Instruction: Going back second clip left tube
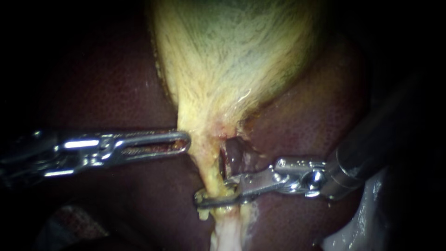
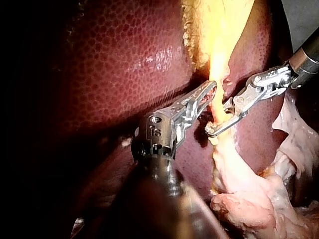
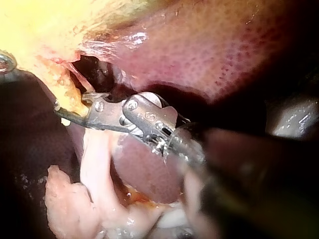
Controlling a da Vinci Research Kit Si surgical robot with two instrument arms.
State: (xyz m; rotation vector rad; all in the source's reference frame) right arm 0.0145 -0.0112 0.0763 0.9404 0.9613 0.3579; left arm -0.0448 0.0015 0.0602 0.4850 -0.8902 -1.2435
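The left instrument pinches the gallbladder neck. The right instrument, jaws spread, straddles the left tube — looks soft, slick, tearable, so grip squarely across.

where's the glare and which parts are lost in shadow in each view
Endoscope view: hard glints on the shiny metal left instrument, while the corners and the right instrument's dark shaft sink into black. Left wrist view: wet highlights dot the dark red liver; the near shaft is shadowed. Right wrist view: the pale yellow gallbladder glares bright, the near shaft dark.
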